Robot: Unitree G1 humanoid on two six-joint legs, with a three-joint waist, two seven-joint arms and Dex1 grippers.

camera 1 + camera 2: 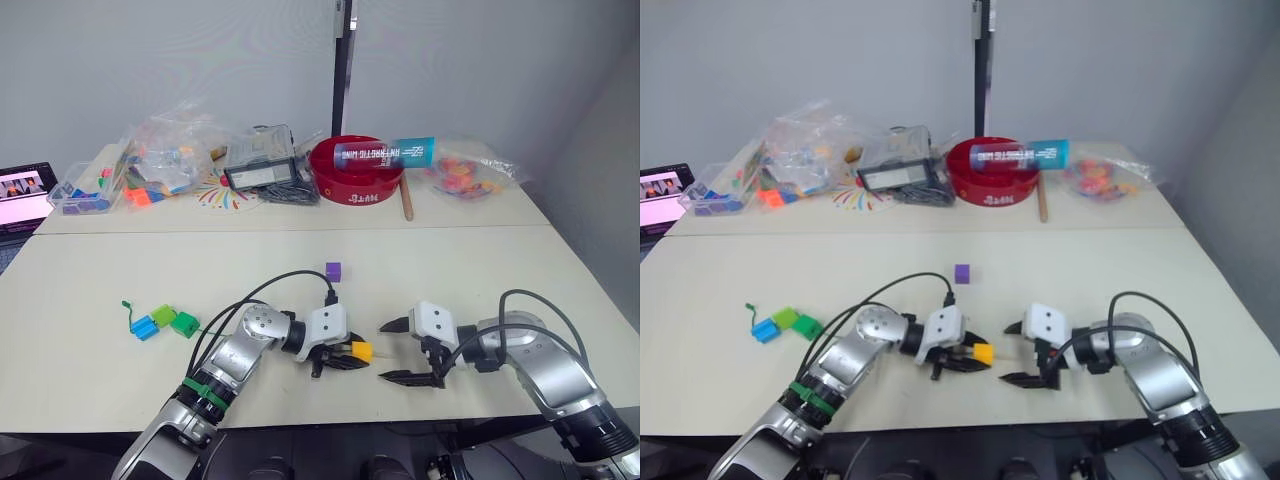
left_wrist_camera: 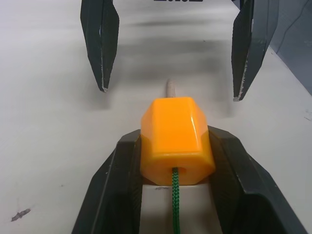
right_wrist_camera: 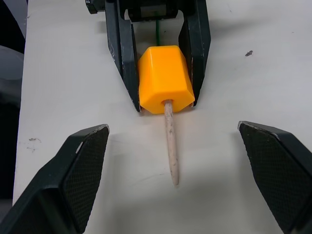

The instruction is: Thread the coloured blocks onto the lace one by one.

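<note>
**Orange block on the lace tip, right fingers waiting to pull**

I have the left gripper (image 1: 345,357) low over the near part of the desk (image 1: 480,270), with its fingers (image 2: 117,180) pinching the orange-yellow block (image 3: 165,80) from both sides. The lace (image 2: 175,204) enters the block's hole on the wrist side, and its pale stiff tip (image 3: 171,146) comes out of the opposite face and lies pointing to the right gripper (image 1: 405,352). I judge the block is held this way so that the hole stays in line with the tip and the block cannot roll on the desk.

The right gripper is just to the right of the block, with its fingers (image 3: 78,170) spread wide, one on each side of the tip but not touching it. This looks to me like the position to close on the tip and draw the lace through.

Further left on the desk, the blue block (image 1: 143,327), the light green block (image 1: 162,316) and the dark green block (image 1: 185,324) lie close together, touching or almost; I believe they are already threaded, but I cannot see the lace inside them. The purple block (image 1: 333,270) stands alone, farther from me, and is not yet threaded.

The risk I see is that the tip is thin and may slip if the right fingers close beside it.
</note>
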